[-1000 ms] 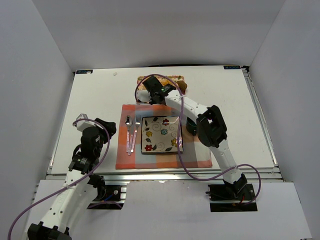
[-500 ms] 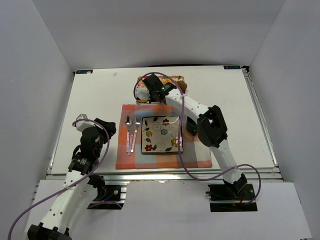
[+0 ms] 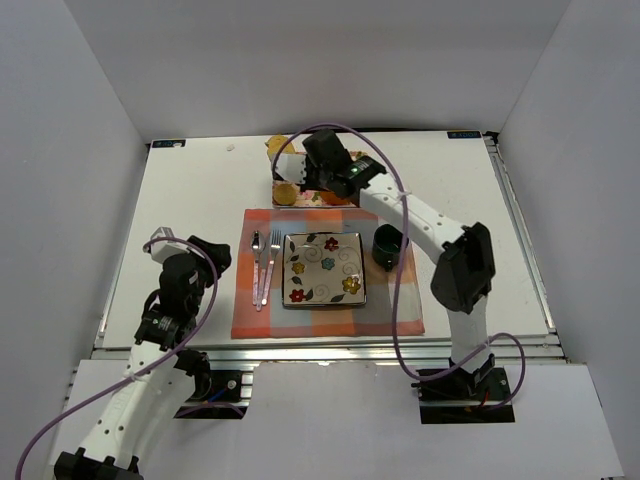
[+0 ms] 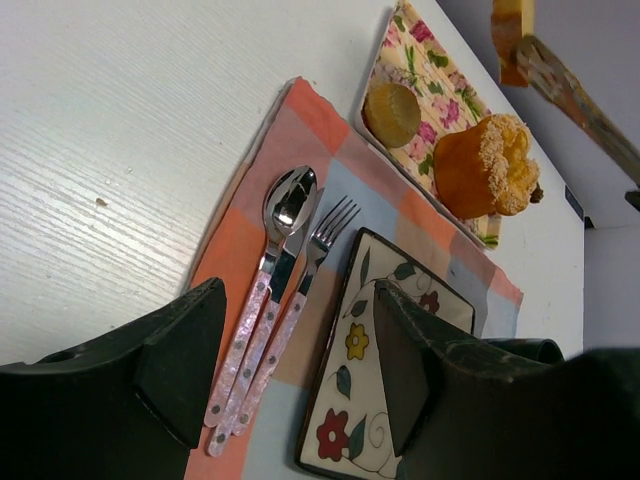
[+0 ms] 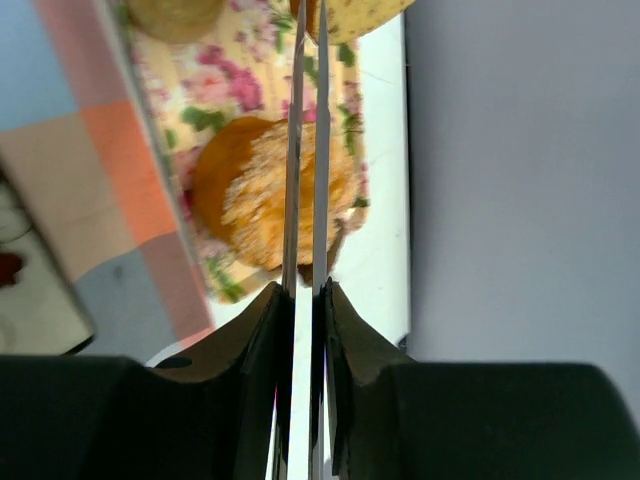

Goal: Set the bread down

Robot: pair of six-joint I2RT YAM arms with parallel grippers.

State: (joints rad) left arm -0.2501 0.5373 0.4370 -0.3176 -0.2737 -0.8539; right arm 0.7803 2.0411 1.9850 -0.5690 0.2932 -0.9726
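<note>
My right gripper is shut on a pair of thin metal tongs. The tongs pinch the golden-yellow bread at their tips and hold it in the air behind the far left corner of the floral tray. The bread shows at the top edge of the right wrist view and at the top of the left wrist view. The flowered plate lies bare on the checked placemat. My left gripper is open and empty, left of the placemat.
On the tray sit a small tan bun and an orange-brown muffin. A spoon, knife and fork lie left of the plate. A dark cup stands right of it. White walls enclose the table.
My right arm has stretched out and risen from the tray, carrying the bread in the tongs up and slightly to the far side. The left arm has not moved.
</note>
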